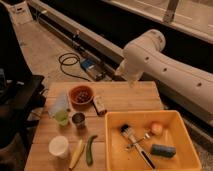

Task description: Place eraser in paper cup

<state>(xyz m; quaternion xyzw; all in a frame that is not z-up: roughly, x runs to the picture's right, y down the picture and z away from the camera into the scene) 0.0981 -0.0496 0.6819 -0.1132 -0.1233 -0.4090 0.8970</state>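
The eraser (99,105) lies flat on the table (131,99), just right of the red bowl (81,94), where a reach from above looks possible. The paper cup (59,146) stands mouth up, front-left of the bowl, ready to receive it. The claw (131,79) hangs back-right of the bowl, well apart from the eraser. Its opening and any load cannot be told.

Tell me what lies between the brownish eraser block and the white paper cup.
In the camera view, the small shiny metal cup stands between the brownish eraser block and the white paper cup. The pincer hangs at the far edge of the wooden table.
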